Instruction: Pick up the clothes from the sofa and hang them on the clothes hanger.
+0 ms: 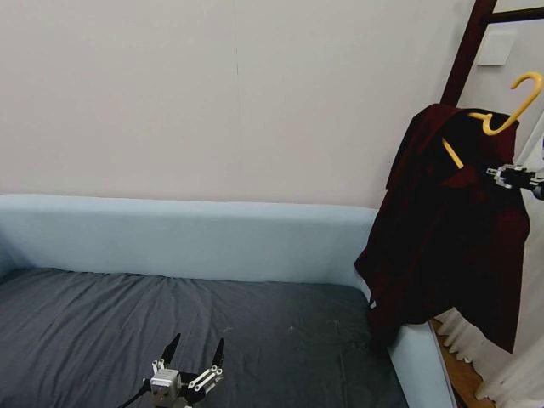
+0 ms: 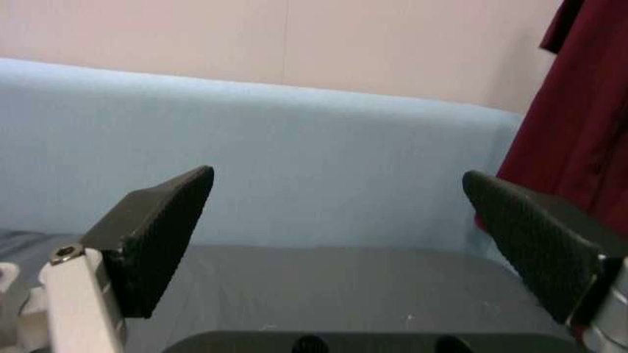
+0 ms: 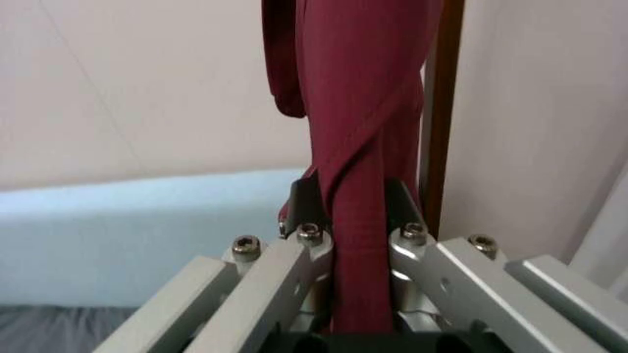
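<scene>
Maroon garment (image 1: 450, 238) hangs straight down, clamped in our right gripper (image 1: 500, 175) beside the rack (image 1: 463, 59); left gripper (image 1: 198, 342) gapes empty.

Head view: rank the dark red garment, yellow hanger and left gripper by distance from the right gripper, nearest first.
1. dark red garment: clamped in the right gripper, at the sofa's right end.
2. yellow hanger: just above the gripper, hook poking out of the garment.
3. left gripper: far off, lower left, open over the sofa seat.
</scene>
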{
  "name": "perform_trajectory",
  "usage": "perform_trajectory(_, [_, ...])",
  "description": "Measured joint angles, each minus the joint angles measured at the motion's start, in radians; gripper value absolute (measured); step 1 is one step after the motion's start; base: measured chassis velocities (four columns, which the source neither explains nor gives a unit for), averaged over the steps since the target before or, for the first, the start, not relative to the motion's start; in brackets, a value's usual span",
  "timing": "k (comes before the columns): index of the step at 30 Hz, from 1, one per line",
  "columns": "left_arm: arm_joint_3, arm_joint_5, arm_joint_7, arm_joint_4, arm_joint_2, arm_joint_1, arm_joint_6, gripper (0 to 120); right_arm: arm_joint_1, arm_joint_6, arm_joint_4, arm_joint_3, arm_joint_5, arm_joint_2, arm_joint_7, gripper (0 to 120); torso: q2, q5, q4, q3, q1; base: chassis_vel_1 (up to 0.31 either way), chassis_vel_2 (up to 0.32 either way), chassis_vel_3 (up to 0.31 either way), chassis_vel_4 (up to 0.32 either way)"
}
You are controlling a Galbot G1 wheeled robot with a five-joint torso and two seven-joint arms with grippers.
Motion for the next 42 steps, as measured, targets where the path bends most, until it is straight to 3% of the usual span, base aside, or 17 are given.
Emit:
perform_trajectory(4, [0.0, 0.0, 0.0, 0.0, 0.0, 0.0, 0.0, 100, 0.006, 0.001, -0.008, -0.05, -0.094, 0.031, -0.05, 3, 0.0, 0.0, 0.0003, 0.0, 0.0, 0.0, 0.0, 0.0, 0.0])
perform_trajectory(8, [0.0, 0.0, 0.0, 0.0, 0.0, 0.0, 0.0, 100, 0.04, 0.009, -0.03, -0.159, -0.322, 0.073, -0.151, 3, 0.0, -0.0002, -0.0001, 0.0, 0.0, 0.0, 0.0, 0.0, 0.0])
perform_trajectory(9, [0.0, 0.0, 0.0, 0.0, 0.0, 0.0, 0.0, 100, 0.04, 0.009, -0.03, -0.159, -0.322, 0.073, -0.151, 3, 0.0, -0.0002, -0.0001, 0.0, 0.0, 0.0, 0.0, 0.0, 0.0])
perform_trajectory(11, [0.0, 0.0, 0.0, 0.0, 0.0, 0.0, 0.0, 100, 0.138, 0.041, -0.092, -0.263, -0.48, 0.117, -0.206, 3, 0.0, 0.0, 0.0, 0.0, 0.0, 0.0, 0.0, 0.0, 0.0])
perform_trajectory(13, [0.0, 0.0, 0.0, 0.0, 0.0, 0.0, 0.0, 100, 0.226, 0.046, -0.141, -0.346, -0.513, 0.138, -0.21, 3, 0.0, 0.0, 0.0004, 0.0, 0.0, 0.0, 0.0, 0.0, 0.0])
perform_trajectory(16, [0.0, 0.0, 0.0, 0.0, 0.0, 0.0, 0.0, 100, 0.304, 0.037, -0.177, -0.423, -0.509, 0.145, -0.205, 3, 0.0, 0.0002, 0.0006, 0.0, 0.0, 0.0, 0.0, 0.0, 0.0])
perform_trajectory(19, [0.0, 0.0, 0.0, 0.0, 0.0, 0.0, 0.0, 100, 0.574, -0.02, -0.25, -0.62, -0.415, 0.126, -0.163, 3, 0.0, -0.0005, 0.0004, 0.0, 0.0, 0.0, 0.0, 0.0, 0.0])
perform_trajectory(21, [0.0, 0.0, 0.0, 0.0, 0.0, 0.0, 0.0, 100, 0.612, -0.025, -0.257, -0.646, -0.402, 0.121, -0.16, 3, 0.0, -0.0011, 0.0003, 0.0, 0.0, 0.0, 0.0, 0.0, 0.0])
perform_trajectory(25, [0.0, 0.0, 0.0, 0.0, 0.0, 0.0, 0.0, 100, 0.876, -0.078, -0.305, -0.841, -0.292, 0.103, -0.098, 3, 0.0, 0.0002, 0.0001, 0.0, 0.0, 0.0, 0.0, 0.0, 0.0])
perform_trajectory(31, [0.0, 0.0, 0.0, 0.0, 0.0, 0.0, 0.0, 100, 1.094, -0.09, -0.349, -1.005, -0.232, 0.105, -0.058, 3, 0.0, -0.0006, -0.0001, 0.0, 0.0, 0.0, 0.0, 0.0, 0.0])
perform_trajectory(34, [0.0, 0.0, 0.0, 0.0, 0.0, 0.0, 0.0, 100, 1.236, -0.091, -0.422, -1.133, -0.221, 0.152, -0.042, 3, 0.0, 0.0002, 0.0, 0.0, 0.0, 0.0, 0.0, 0.0, 0.0])
perform_trajectory(42, [0.0, 0.0, 0.0, 0.0, 0.0, 0.0, 0.0, 100, 1.44, -0.091, -0.535, -1.329, -0.184, 0.238, 0.043, 3, 0.0, -0.0004, 0.0007, 0.0, 0.0, 0.0, 0.0, 0.0, 0.0])
